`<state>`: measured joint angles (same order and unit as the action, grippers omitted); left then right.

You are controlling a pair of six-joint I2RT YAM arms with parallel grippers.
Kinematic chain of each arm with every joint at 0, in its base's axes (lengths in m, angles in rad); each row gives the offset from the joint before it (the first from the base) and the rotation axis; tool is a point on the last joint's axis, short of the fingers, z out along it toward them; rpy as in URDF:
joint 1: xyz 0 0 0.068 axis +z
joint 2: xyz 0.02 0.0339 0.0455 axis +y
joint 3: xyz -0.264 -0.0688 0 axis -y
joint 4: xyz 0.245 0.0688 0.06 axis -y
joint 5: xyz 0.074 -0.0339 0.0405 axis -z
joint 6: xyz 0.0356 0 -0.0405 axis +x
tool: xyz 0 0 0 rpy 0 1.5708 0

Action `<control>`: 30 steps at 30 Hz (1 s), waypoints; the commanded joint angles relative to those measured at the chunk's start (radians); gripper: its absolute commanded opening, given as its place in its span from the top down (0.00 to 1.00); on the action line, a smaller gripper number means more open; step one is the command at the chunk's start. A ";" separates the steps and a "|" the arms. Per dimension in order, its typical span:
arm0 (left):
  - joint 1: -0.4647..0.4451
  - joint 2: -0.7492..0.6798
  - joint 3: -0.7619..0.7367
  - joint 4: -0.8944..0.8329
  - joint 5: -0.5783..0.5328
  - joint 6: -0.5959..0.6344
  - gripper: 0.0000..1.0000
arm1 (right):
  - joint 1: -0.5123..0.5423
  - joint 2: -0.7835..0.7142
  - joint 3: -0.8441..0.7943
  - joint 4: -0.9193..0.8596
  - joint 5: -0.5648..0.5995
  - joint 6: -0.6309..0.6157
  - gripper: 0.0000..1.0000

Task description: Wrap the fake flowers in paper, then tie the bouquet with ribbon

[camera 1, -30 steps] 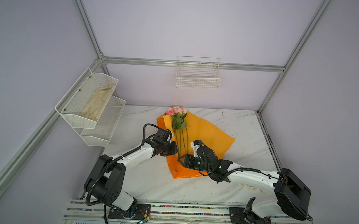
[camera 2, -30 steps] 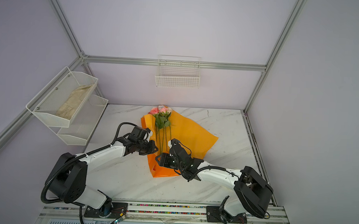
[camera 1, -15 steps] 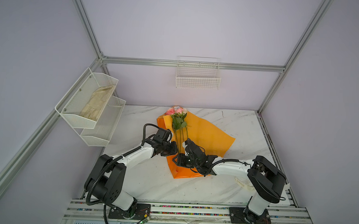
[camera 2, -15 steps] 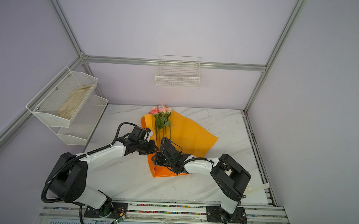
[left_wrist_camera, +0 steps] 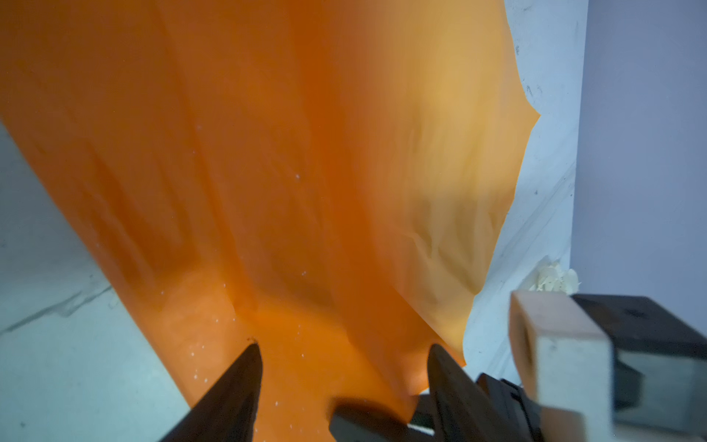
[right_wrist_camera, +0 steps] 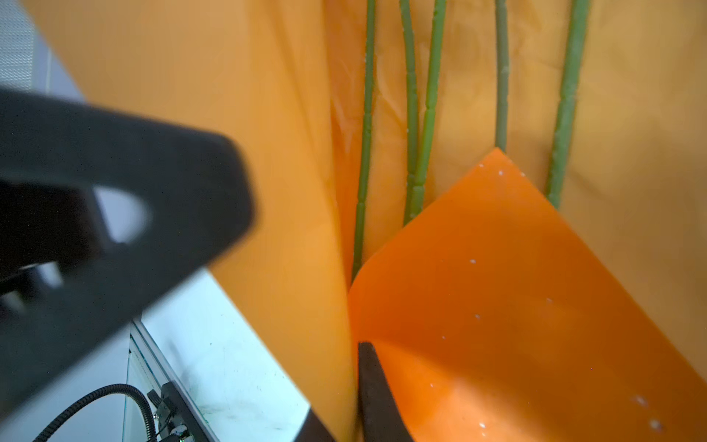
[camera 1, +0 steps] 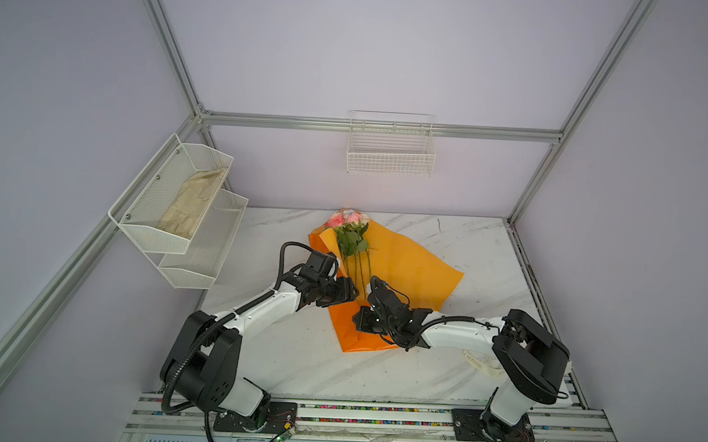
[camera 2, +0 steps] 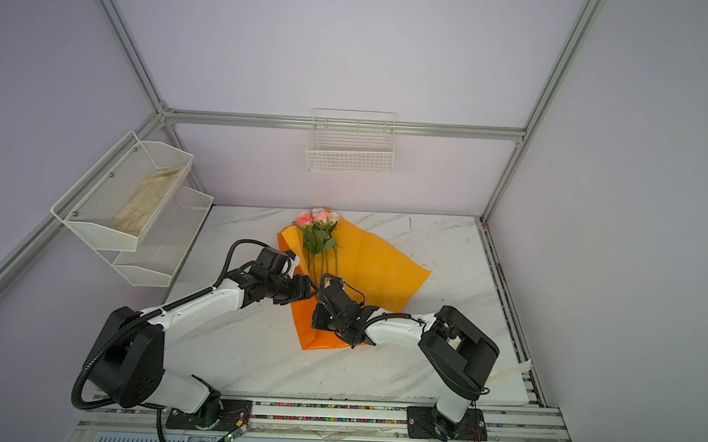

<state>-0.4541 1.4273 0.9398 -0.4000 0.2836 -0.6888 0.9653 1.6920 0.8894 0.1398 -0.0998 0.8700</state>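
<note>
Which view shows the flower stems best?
Right wrist: five green stems appear close up, lying on the orange wrapping paper, their lower ends hidden under a folded flap. In both top views the stems are only thin lines. Left wrist shows paper only.

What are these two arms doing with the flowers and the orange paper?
A bouquet is being wrapped: fake roses lie on orange wrapping paper on the marble table. The left tool stands open at the paper's left side. The right tool seems to pinch a fold of the paper near the lower ends of the stems. The stems lie mostly uncovered, and nothing is tied.
</note>
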 commanded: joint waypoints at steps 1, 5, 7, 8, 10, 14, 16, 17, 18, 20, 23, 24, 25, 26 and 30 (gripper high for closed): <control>0.001 -0.115 0.094 -0.024 -0.062 0.017 0.25 | -0.015 -0.031 -0.028 0.005 0.007 0.016 0.89; 0.016 -0.202 0.040 -0.019 -0.141 0.007 0.19 | -0.039 -0.030 -0.059 0.040 -0.026 0.022 0.91; 0.035 -0.243 0.002 0.003 -0.152 0.006 0.17 | -0.045 -0.028 -0.074 0.058 -0.034 0.029 0.91; 0.047 -0.252 -0.013 0.010 -0.149 0.003 0.16 | -0.046 -0.026 -0.079 0.062 -0.038 0.030 0.91; 0.085 -0.259 -0.046 0.034 -0.114 -0.006 0.18 | -0.051 -0.015 -0.083 0.068 -0.046 0.031 0.91; 0.173 -0.226 -0.099 0.117 0.030 -0.034 0.24 | -0.053 0.004 -0.092 0.079 -0.056 0.030 0.92; 0.206 -0.189 -0.111 0.168 0.115 -0.058 0.27 | -0.054 0.016 -0.091 0.080 -0.061 0.024 0.92; 0.216 -0.168 -0.108 0.179 0.149 -0.061 0.29 | -0.054 0.018 -0.089 0.078 -0.063 0.023 0.92; 0.226 -0.148 -0.105 0.196 0.190 -0.061 0.31 | -0.054 0.018 -0.090 0.078 -0.065 0.023 0.92; 0.238 -0.095 -0.100 0.239 0.258 -0.057 0.34 | -0.054 0.018 -0.093 0.077 -0.060 0.025 0.92; 0.244 -0.025 -0.102 0.328 0.325 -0.089 0.40 | -0.056 0.021 -0.100 0.064 -0.041 0.038 0.92; 0.244 0.015 -0.101 0.358 0.339 -0.101 0.42 | -0.056 0.022 -0.100 0.060 -0.038 0.035 0.92; 0.244 0.042 -0.096 0.384 0.353 -0.109 0.44 | -0.059 0.023 -0.099 0.057 -0.038 0.033 0.92; 0.244 0.067 -0.091 0.399 0.361 -0.115 0.46 | -0.059 0.023 -0.101 0.054 -0.038 0.032 0.92; 0.244 0.151 -0.066 0.424 0.364 -0.114 0.49 | -0.063 0.023 -0.107 0.050 -0.033 0.031 0.92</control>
<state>-0.2161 1.5520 0.8688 -0.0639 0.5911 -0.7879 0.9085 1.7058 0.7979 0.1982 -0.1513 0.8883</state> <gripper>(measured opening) 0.514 0.082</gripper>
